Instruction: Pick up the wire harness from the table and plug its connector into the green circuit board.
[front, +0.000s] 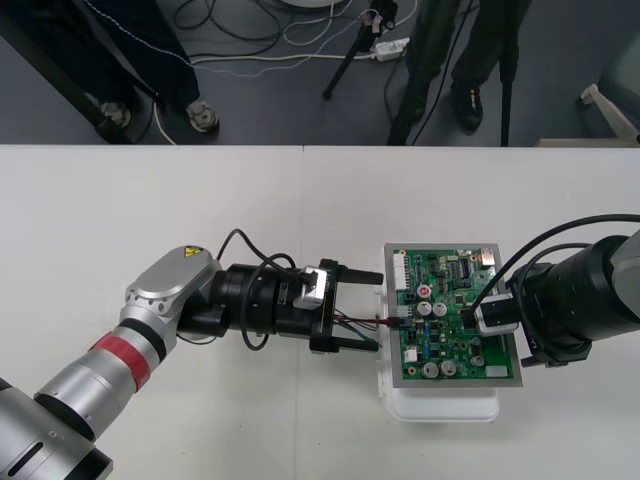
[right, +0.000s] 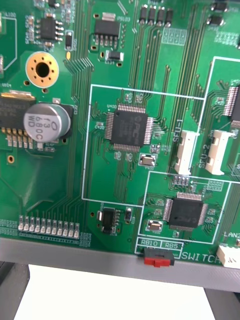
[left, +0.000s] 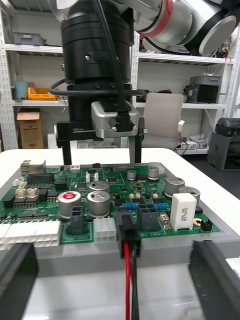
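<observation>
The green circuit board (front: 450, 300) sits on its white base (front: 440, 405) right of the table's middle. The harness's black plug (left: 127, 231) stands in a connector at the board's left edge (front: 396, 322). Its red and black wires (left: 128, 280) run back from there between my left gripper's fingers. My left gripper (front: 379, 312) is level with that edge and open, its fingers (left: 212, 272) wide apart and clear of the wires (front: 360, 320). My right gripper (front: 480, 322) hangs just off the board's right edge, pointing down. It is open (left: 101, 161), with white table beneath it.
The board carries tall capacitors (left: 99, 200), a white block (left: 182, 210) and white connectors (left: 30, 232) near the plug. Bare table (front: 200, 200) lies to the left and behind. The table's far edge borders dark floor with cables.
</observation>
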